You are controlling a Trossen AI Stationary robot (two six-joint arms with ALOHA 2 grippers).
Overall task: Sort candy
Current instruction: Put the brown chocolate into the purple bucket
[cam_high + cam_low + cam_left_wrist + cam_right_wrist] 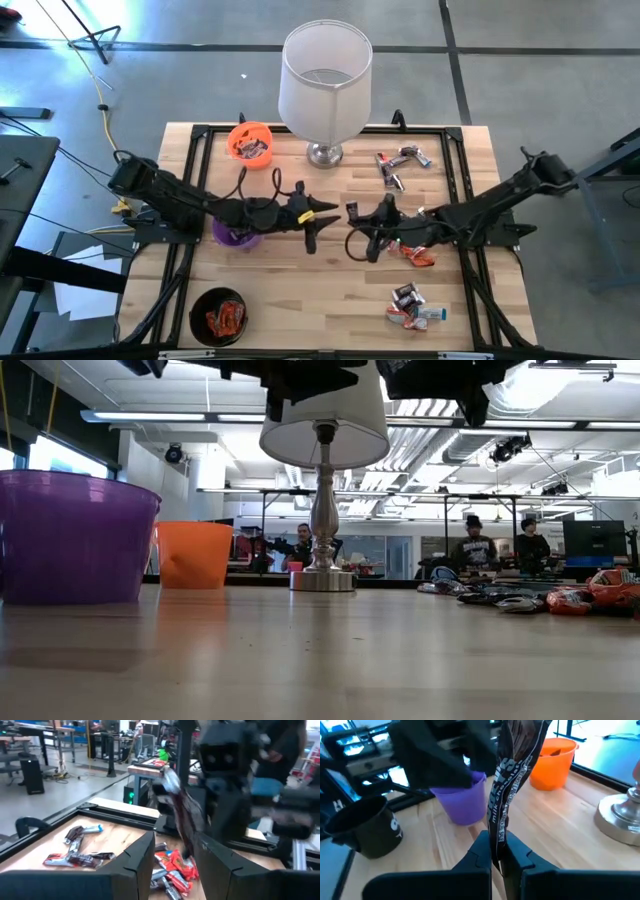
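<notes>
From above, I saw both dark arms meeting over the middle of the wooden table (300,300). My right gripper (500,857) had its fingers pressed together on one end of a dark brown wrapped candy (507,785), which stood up from the fingertips in the air. My left gripper (172,852) faced it from just beside, fingers spread apart with that same candy (182,815) just beyond their tips.

More candy lay on the table in three loose groups: one near the far right corner (400,163), one under the right arm (418,255), one near the front right (412,306).

A purple cup (235,236) sat under the left arm, an orange cup (250,141) beside a white-shaded lamp (325,80) at the far edge, and a black cup (220,315) at the front left.
</notes>
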